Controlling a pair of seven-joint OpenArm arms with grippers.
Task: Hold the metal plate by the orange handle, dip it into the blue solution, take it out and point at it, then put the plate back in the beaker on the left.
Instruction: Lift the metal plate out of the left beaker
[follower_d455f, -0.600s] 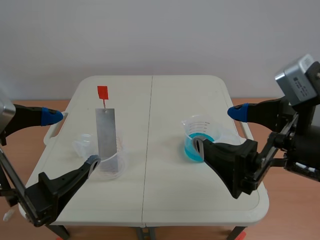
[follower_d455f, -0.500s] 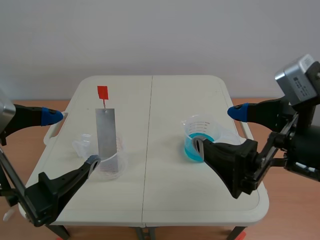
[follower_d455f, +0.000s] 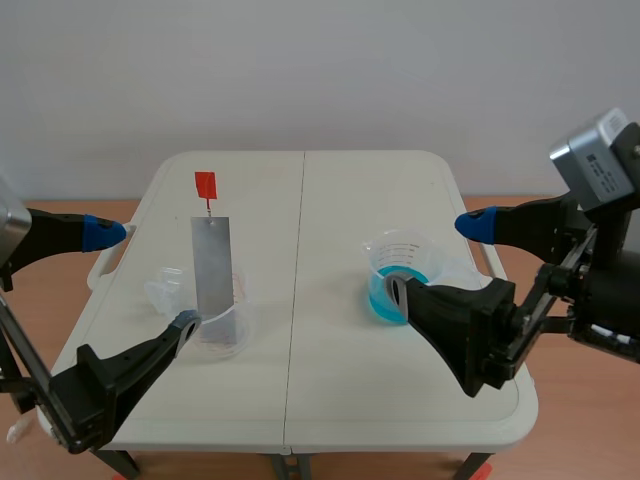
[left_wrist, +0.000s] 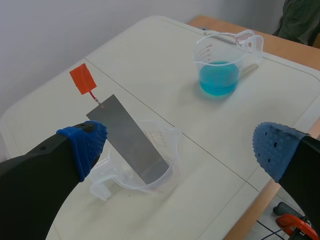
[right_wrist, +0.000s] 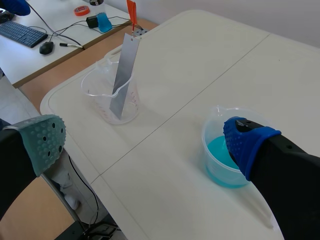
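Well, the metal plate (follower_d455f: 210, 265) leans in the clear beaker (follower_d455f: 228, 338) at the left of the bench (follower_d455f: 330, 200); left tool (left_wrist: 180, 150) and right tool (right_wrist: 145, 142) gape wide, empty. Looks light, stiff, probably slick (pinch the small orange handle (follower_d455f: 204, 185) gently).

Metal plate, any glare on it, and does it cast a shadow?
Scene view: the metal plate is evenly pale grey, no glare. Left wrist view: darker, matt. Right wrist view: only a faint, soft shadow beside its beaker.
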